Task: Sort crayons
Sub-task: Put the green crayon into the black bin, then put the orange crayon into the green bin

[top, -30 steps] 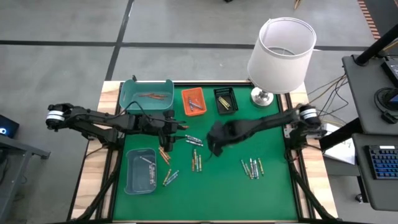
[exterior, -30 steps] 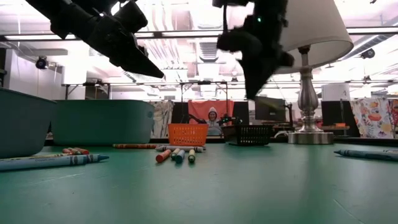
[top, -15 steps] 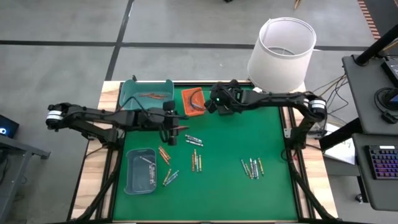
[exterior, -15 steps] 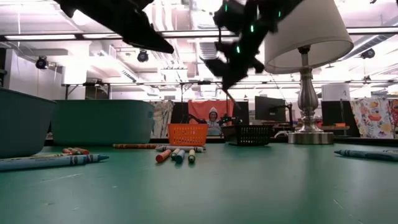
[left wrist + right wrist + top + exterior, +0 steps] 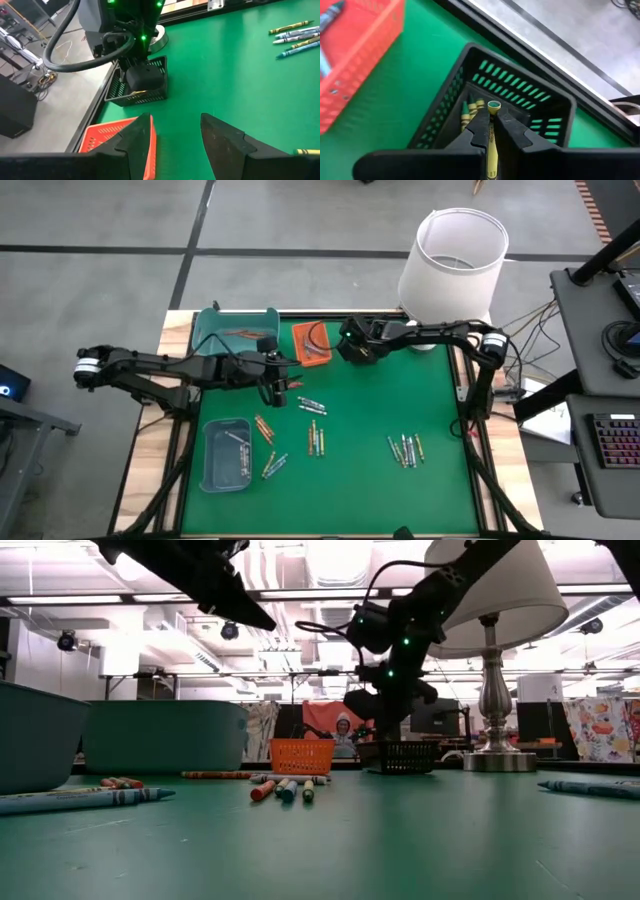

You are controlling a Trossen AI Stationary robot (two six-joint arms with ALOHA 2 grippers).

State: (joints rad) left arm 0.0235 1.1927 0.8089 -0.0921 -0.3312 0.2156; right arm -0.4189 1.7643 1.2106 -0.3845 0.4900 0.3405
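My right gripper (image 5: 352,352) hangs over the small black tray (image 5: 540,100) at the table's far edge, shut on a yellow-green crayon (image 5: 492,142). More yellow-green crayons (image 5: 466,112) lie in that tray. My left gripper (image 5: 176,131) stands open with nothing between its fingers, above the table just near of the orange tray (image 5: 310,344). Loose crayons lie flat on the green mat in groups (image 5: 312,406), (image 5: 264,428), (image 5: 405,449). The low view shows my right gripper (image 5: 385,705) just above the black tray (image 5: 400,757). My right gripper pinches the yellow-green crayon between its two fingers, which lie along it. The crayon's flat end (image 5: 493,105) sticks out just past the fingertips. The fingers slant down from the table's right side. The crayon is held clear, over the inside of the black tray.
A teal tray (image 5: 236,330) with reddish crayons stands at the far left, and a blue-grey tray (image 5: 225,455) at the near left. A lamp with a white shade (image 5: 452,265) stands at the far right corner, close to my right arm. The mat's middle and near part hold only scattered crayons.
My right gripper has swung from the middle of the mat toward the far edge with the crayon, passed by the orange tray, and sunk over the black tray, tipping further down. My left gripper has risen a little and stays open.
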